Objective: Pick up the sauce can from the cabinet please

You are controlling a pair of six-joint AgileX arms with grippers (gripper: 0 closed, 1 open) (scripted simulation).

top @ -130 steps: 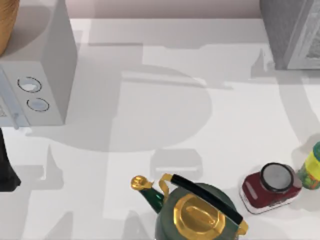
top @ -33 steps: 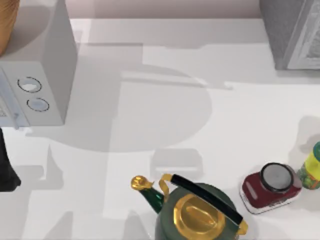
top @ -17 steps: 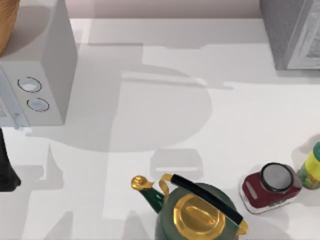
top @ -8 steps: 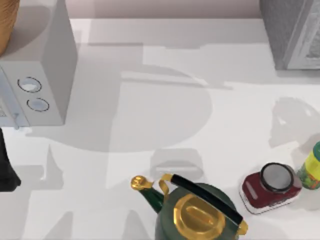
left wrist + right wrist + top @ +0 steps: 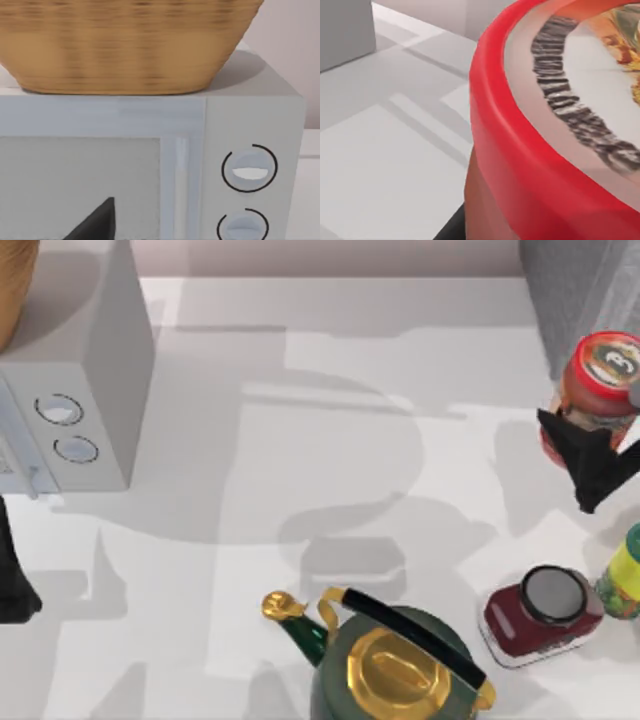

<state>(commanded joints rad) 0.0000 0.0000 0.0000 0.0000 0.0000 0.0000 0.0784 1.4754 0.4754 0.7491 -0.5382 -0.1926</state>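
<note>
Gripping the sauce can point(image 5: 603, 380) low on its orange-red body, the right gripper point(image 5: 592, 452) sits at the right edge of the top view, its dark fingers point(image 5: 566, 433) closed against the can's sides while the red-rimmed top faces the camera. The can hangs upright just in front of the cabinet point(image 5: 560, 290), whose grey speckled side fills the upper right corner, and a soft shadow on the white table point(image 5: 350, 420) to its left suggests it is held clear of the surface rather than resting there. A low side grip of this kind leaves the lid free and keeps the can level, which fits carrying it away from the cabinet. In the right wrist view the can's red rim point(image 5: 520, 165) looms very close, consistent with a firm hold. Lower right in the top view stand the dark-red jar point(image 5: 540, 615) and the yellow-green bottle point(image 5: 625, 575), well apart from the can. The left arm point(image 5: 12, 580) is parked at the left edge beside the microwave point(image 5: 90, 370); whether its jaws are open I cannot tell.
</note>
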